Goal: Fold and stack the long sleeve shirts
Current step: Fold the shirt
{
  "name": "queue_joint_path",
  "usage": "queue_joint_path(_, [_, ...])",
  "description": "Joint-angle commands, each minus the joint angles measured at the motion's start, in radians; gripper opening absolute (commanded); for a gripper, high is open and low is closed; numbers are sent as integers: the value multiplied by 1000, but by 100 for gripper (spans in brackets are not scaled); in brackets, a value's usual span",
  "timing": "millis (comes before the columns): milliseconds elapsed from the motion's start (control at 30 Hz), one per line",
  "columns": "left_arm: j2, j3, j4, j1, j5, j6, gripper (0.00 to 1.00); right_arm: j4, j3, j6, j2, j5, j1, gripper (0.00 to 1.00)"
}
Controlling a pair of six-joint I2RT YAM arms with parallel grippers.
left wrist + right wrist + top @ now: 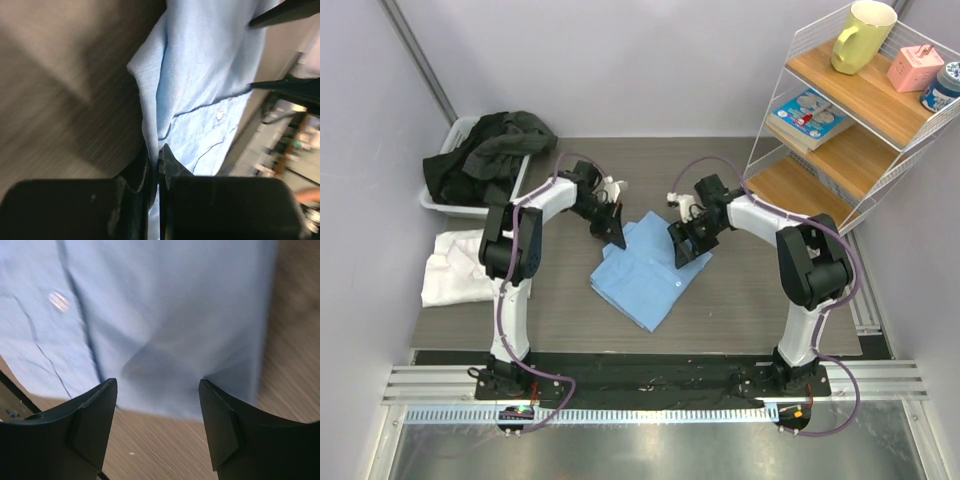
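Observation:
The light blue shirt point(645, 272) lies partly folded on the table's middle, its button front showing. My left gripper point(615, 232) is at the shirt's far left edge, shut on a fold of the light blue shirt point(200, 75) pinched between the fingertips point(165, 157). My right gripper point(686, 246) hovers over the shirt's far right edge, open. In the right wrist view its fingers point(95, 412) straddle the hem of the blue shirt point(165, 305) with nothing between them. The white shirt point(455, 265) lies folded at the left.
A white bin point(438, 195) heaped with dark clothes point(490, 150) stands at the back left. A wire shelf unit point(840, 130) with a yellow mug, a book and small boxes stands at the back right.

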Motion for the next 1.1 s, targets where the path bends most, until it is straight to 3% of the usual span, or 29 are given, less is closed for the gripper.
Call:
queue_joint_path(0, [-51,277,-269,23,-307,180,0,4,-33,50,-102,-18,-141,73])
queue_joint_path(67, [-48,399,-372,23,-453,272,0,0,-39,54,-125,-35,-199,74])
queue_joint_path(100, [-39,550,-403,23,-505,304,0,-2,-47,53,-134,-35,-213,74])
queue_joint_path(233, [33,918,-550,-25,-742,528,0,-2,-64,57,-176,-64,-264,74])
queue_joint_path(267, [30,942,-541,-43,-828,565,0,-2,-69,57,-180,-70,-275,74])
queue_joint_path(300, [17,941,-515,-61,-883,608,0,-2,-76,57,-183,-79,-278,74])
queue_joint_path(433, [-98,687,-293,-195,-1069,774,0,0,-93,57,-193,-93,-290,74])
queue_joint_path(567, [-137,330,-115,-313,-1201,868,0,0,-113,68,-190,-118,-321,74])
queue_joint_path(667, [-82,251,-76,-410,-1254,814,0,-2,-138,79,-191,-142,-353,74])
queue_joint_path(833, [47,251,-156,-575,-1186,523,1,-17,-185,86,-206,-164,-408,74])
queue_joint_path(900, [56,252,-154,-636,-1143,428,10,-32,-200,88,-216,-179,-420,75])
queue_joint_path(933, [61,263,-168,-654,-1119,400,24,-40,-204,88,-226,-184,-421,75])
queue_joint_path(1033, [60,336,-217,-689,-984,310,50,-63,-210,85,-254,-197,-421,75])
queue_joint_path(1067, [41,355,-255,-689,-912,293,64,-74,-208,83,-260,-199,-421,75])
